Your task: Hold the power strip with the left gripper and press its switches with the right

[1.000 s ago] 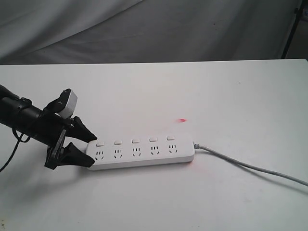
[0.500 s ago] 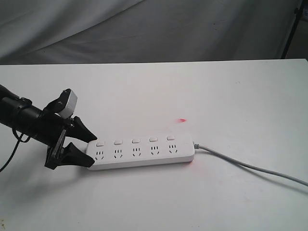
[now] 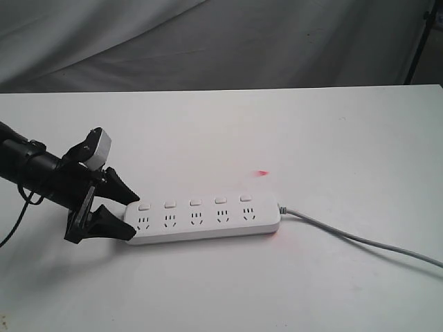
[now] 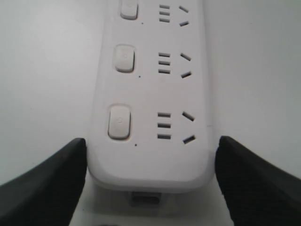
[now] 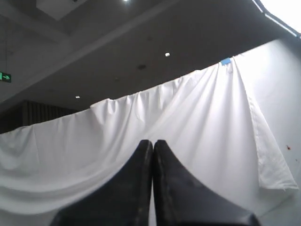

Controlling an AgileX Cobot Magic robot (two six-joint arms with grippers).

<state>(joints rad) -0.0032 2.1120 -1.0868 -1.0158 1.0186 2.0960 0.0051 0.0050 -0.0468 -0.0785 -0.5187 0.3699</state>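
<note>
I am holding the power strip (image 3: 204,220) with my left claw (image 3: 134,217). The strip is lying flat on the white desk (image 3: 311,138) in the lower middle of the exterior view, and its cord (image 3: 360,241) is running off toward the lower right. My left claw is coming in from the left edge of that frame and is clamped on the end of the strip away from the cord. In the left wrist view one black finger (image 4: 42,188) is lying against each long side, and I judge this to be a real grip. So the holding part of the task is looking done. The pressing part is not yet begun, I think. The five switches (image 3: 195,203) are sitting in their row with nothing touching them, and I cannot tell whether any is on or off. My right claw (image 5: 153,141) is not appearing in the exterior view at all. Its own camera is showing its two fingers pressed together and pointing at a white curtain (image 5: 211,122), away from the desk. All five presses are remaining.
</note>
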